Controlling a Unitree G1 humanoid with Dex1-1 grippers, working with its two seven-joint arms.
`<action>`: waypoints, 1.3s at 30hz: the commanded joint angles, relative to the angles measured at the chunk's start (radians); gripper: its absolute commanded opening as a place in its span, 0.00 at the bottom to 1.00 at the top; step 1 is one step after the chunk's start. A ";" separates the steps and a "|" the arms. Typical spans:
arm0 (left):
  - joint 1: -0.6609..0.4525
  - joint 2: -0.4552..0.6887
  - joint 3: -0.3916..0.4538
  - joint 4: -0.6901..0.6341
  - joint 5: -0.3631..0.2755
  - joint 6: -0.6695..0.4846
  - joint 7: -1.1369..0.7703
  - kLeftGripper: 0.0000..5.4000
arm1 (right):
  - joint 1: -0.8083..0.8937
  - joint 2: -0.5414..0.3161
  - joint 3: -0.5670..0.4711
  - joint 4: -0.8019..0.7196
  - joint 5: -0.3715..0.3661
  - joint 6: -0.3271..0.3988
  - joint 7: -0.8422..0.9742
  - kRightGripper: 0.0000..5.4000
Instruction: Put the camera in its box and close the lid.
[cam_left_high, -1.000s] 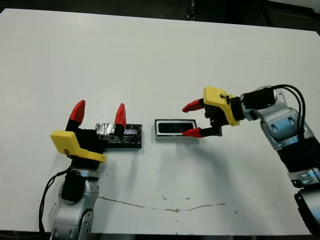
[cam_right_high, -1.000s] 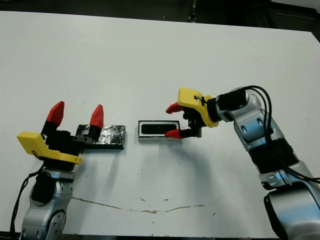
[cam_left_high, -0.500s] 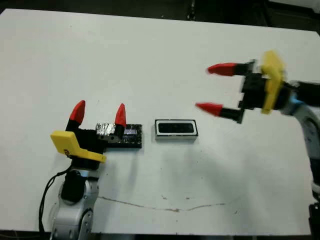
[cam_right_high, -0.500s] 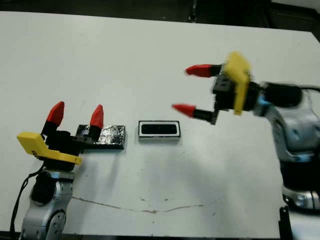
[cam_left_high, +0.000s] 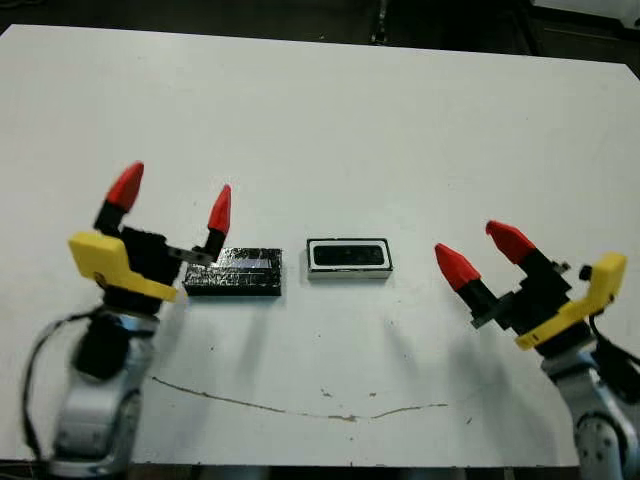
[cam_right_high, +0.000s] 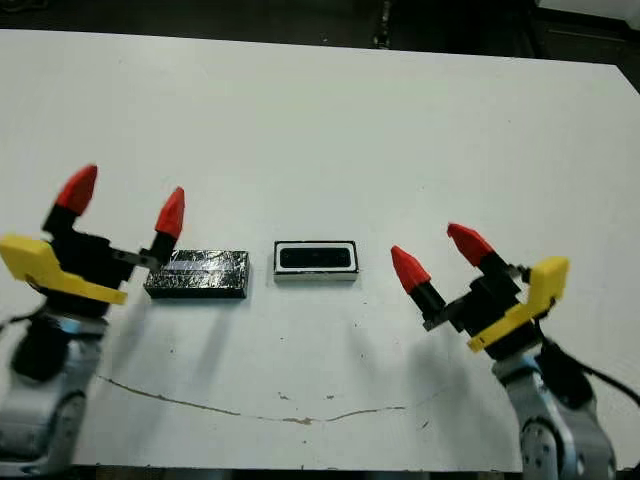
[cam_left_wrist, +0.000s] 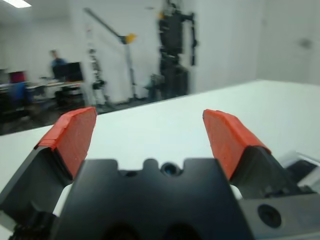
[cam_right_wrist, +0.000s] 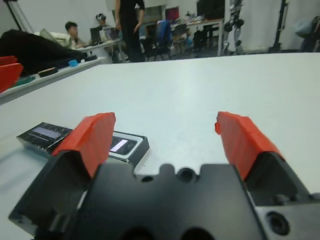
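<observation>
The box (cam_left_high: 350, 274) sits mid-table, its white rim framing the flat black camera (cam_left_high: 349, 256) that lies inside it. Just to its left lies the glossy black lid (cam_left_high: 233, 272), pale stripe up, apart from the box. My left gripper (cam_left_high: 172, 197) hangs open above and left of the lid, with one fingertip (cam_left_high: 219, 208) over the lid's left end. Off to the box's right, my right gripper (cam_left_high: 482, 252) is open and empty. The right wrist view shows the box (cam_right_wrist: 127, 146) and lid (cam_right_wrist: 45, 134) ahead of its fingers.
A thin brown crack line (cam_left_high: 300, 408) runs across the table near its front edge. Beyond the table, the right wrist view shows people (cam_right_wrist: 127, 25) at desks, and the left wrist view shows a person (cam_left_wrist: 57, 60) far off.
My right gripper has pulled away from the box's right end, swinging out and back to the near right. My left gripper has risen and shifted slightly left. The camera stays in the box.
</observation>
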 joint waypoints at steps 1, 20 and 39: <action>-0.061 0.143 0.027 -0.008 -0.059 0.104 -0.127 1.00 | 0.014 0.016 -0.012 -0.014 0.015 -0.008 -0.060 0.86; -0.537 0.483 -0.177 0.484 -0.141 0.161 -1.045 1.00 | 0.018 0.026 0.023 -0.063 0.062 0.007 -0.204 0.32; -0.627 0.377 -0.313 0.768 0.032 0.062 -1.189 1.00 | 0.022 0.028 0.018 -0.053 0.078 -0.006 -0.203 0.02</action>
